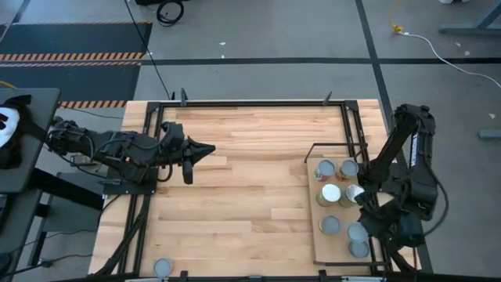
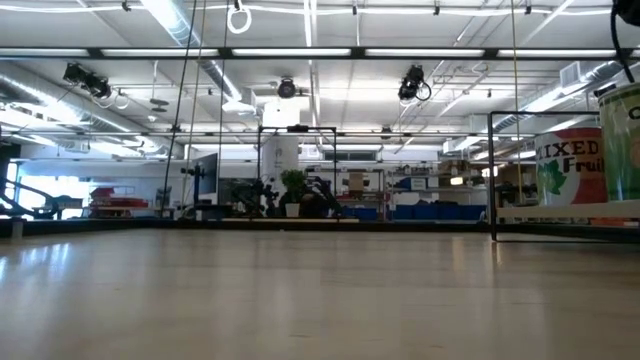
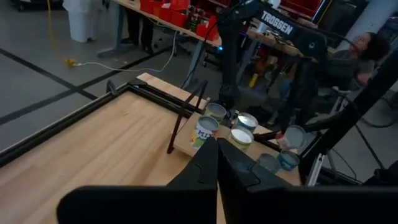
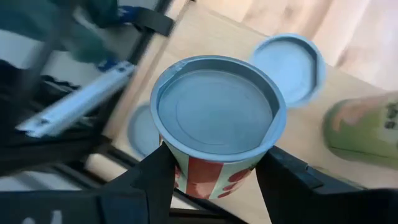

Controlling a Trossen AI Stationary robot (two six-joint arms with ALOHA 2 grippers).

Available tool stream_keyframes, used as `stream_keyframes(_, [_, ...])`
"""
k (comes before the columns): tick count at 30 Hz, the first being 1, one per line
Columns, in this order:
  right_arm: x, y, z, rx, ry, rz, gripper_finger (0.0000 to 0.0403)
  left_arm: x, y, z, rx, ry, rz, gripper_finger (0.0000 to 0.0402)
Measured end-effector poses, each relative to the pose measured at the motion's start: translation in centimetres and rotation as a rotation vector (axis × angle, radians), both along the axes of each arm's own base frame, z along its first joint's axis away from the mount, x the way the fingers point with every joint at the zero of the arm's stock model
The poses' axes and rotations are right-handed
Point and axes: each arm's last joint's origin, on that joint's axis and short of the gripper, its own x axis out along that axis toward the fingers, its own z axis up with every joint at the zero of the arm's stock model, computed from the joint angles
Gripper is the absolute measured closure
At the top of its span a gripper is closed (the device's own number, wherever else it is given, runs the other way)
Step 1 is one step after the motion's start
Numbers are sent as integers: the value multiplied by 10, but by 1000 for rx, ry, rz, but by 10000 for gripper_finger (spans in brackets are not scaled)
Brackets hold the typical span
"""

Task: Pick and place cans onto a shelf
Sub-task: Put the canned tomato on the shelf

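Observation:
My right gripper (image 1: 358, 197) is shut on a can with a red-and-white label and a grey top (image 4: 217, 113), over the pale wood shelf board (image 1: 342, 251) at the table's right. Several cans stand on the board, among them a white-topped one (image 1: 330, 193) and grey-topped ones (image 1: 329, 225). Another can (image 1: 162, 268) stands alone at the table's near edge, left. My left gripper (image 1: 205, 149) is shut and empty over the table's left part, and it also shows in the left wrist view (image 3: 217, 165). The low view shows labelled cans (image 2: 572, 170) at the right. My right gripper pinches the can between its two fingers, one finger (image 4: 157, 180) on each side of the label wall (image 4: 205, 180), just below the top rim. The can is held above the board, over other cans, and looks tilted in the high view.
A thin black wire frame (image 1: 333, 144) stands at the shelf's far end and also shows in the low view (image 2: 491, 175). Black rails (image 1: 250, 103) run round the tabletop. The table's middle (image 1: 250, 196) is bare wood. A person (image 3: 367, 46) sits beyond the table.

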Motion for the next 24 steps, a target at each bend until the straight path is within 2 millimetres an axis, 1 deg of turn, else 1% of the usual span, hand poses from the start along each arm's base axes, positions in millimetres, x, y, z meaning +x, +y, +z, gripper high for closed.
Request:
stream_keyframes(3, [-5,1,-10,-22,-27,-9,201,2,0,2,-9,-26,14,397])
stream_keyframes(7, [-9,0,-28,-47,-9,2,201,5,0,5,-13,-69,80,397])
stream_keyframes(12, [-13,-4,-43,-89,-35,-15,201,11,-1,6,-20,-104,115,397])
stream_keyframes(16, [-15,-10,-53,-113,-47,-31,201,20,-5,1,-14,-89,100,397])
stream_keyframes(21, [-17,-15,-65,-133,20,-48,200,33,-9,-7,-2,-53,89,397])
stream_keyframes(24, [-17,-15,-67,-128,23,-72,197,37,-11,-10,2,-40,89,397])
